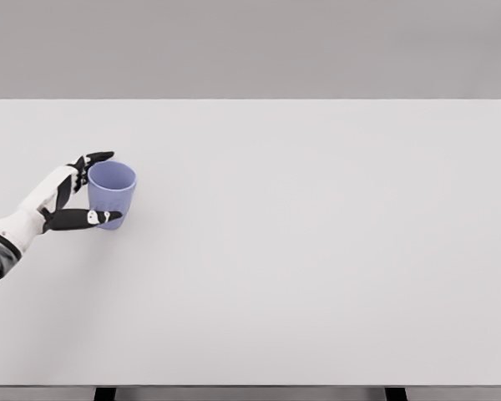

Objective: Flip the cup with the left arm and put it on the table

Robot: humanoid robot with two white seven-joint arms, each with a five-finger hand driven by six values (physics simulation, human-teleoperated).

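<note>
Upright, the smooth tapered lilac cup (111, 193) sits clasped by the left hand (73, 197).

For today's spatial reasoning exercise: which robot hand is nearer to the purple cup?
Left. The left robot hand is at the purple cup, fingers on either side of its wall. The right robot hand is out of view, so it cannot be placed.

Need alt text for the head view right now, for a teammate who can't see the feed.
The left hand reaches in from the left edge and cups a lavender cup standing upright, mouth open upward, near the left side of a white table; thumb and fingers bracket the cup's sides. The right arm is out of view.
</note>
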